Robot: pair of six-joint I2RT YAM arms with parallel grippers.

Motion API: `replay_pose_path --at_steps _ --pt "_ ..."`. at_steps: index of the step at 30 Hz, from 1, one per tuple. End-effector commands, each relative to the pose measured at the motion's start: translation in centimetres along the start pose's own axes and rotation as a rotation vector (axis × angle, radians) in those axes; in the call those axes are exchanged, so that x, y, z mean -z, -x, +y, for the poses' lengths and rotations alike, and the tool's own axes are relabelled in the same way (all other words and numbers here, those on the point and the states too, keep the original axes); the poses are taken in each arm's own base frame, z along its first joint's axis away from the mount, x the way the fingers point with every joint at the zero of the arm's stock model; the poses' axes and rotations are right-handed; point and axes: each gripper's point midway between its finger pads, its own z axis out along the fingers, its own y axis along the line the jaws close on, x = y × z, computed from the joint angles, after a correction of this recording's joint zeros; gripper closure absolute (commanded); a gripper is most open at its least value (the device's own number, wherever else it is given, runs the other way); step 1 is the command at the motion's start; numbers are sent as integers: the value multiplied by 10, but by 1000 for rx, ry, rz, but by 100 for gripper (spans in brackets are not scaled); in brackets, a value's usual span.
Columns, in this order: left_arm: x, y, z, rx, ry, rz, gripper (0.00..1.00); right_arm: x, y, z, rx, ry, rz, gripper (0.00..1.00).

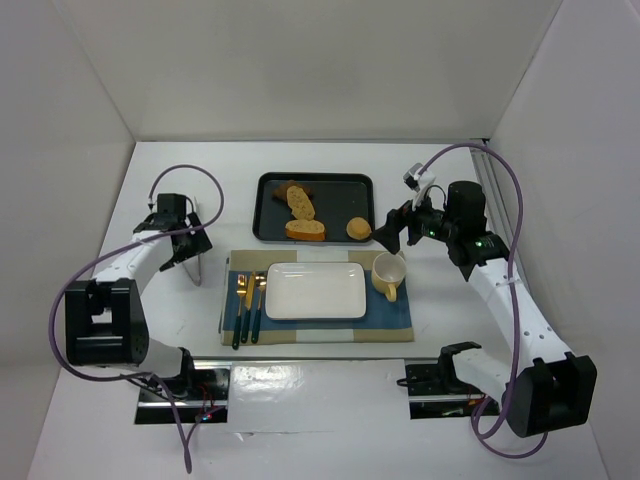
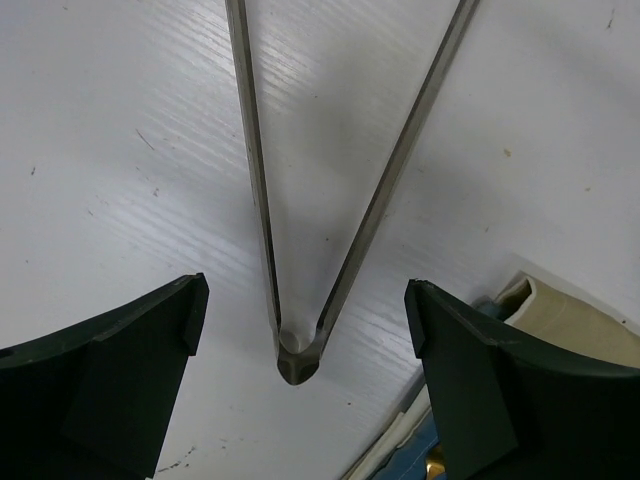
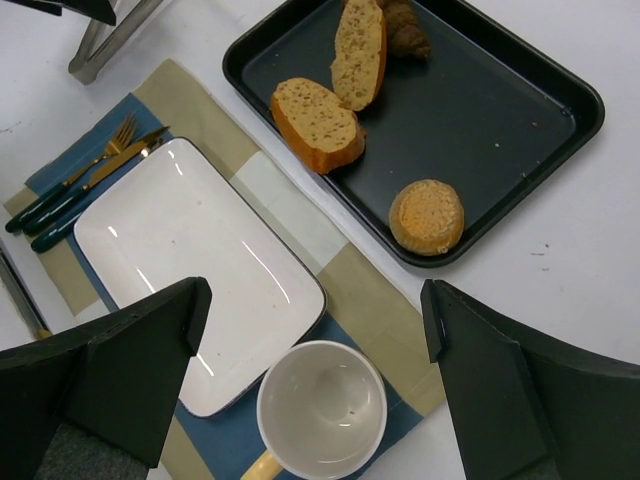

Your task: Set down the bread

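Basically, white tabletop [image 1: 300, 160], with a blue-and-beige placemat [image 1: 390, 320] in the middle. In the top view a black tray [image 1: 340, 185] sits at 12 o'clock of the placemat. A white rectangular plate [image 1: 315, 290] lies on the placemat, nothing on it. A cream cup [image 1: 388, 272] stands at 3 o'clock of the plate, on the placemat. Metal tongs [image 2: 298, 362] lie on the tabletop at 9 o'clock of the placemat.

The left claw [image 2: 305, 292] is spread wide over the tongs' hinge end, with the fingers clear of them on both sides. The right claw [image 3: 315, 298] is also spread wide with nothing in it, and hangs above the cup and the plate's near corner.

The bread [image 3: 360, 50] is on the tray, just at 9 o'clock of the tray's centre. It is a flat, long oval slice, pale tan-yellow, with a speckled, porous face and a thin darker crust edge. Its one end is against a dark brown croissant-like piece [image 3: 405, 25] at 11 o'clock. The other end touches a thicker golden-orange loaf piece [image 3: 315, 125] at 6 o'clock. A round bun [image 3: 427, 215] sits apart in the tray's 4 o'clock corner. Cutlery [image 1: 247, 305] with dark handles lies at 9 o'clock of the plate.
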Motion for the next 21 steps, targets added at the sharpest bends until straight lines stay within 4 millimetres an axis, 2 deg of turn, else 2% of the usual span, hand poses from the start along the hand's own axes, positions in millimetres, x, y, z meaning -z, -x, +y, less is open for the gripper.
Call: replay_pose_path --at_steps 1,10,14,21 --pt "-1 11 -7 -7 -46 3 0 7 21 7 50 16 -47 0" --pt "-21 11 1 -14 -16 54 0 7 21 10 50 34 -49 0" --pt "-30 17 -1 -38 -1 68 0 9 23 13 56 42 -58 0" --pt "-39 13 -2 -71 -3 94 2 11 25 14 62 41 -65 0"
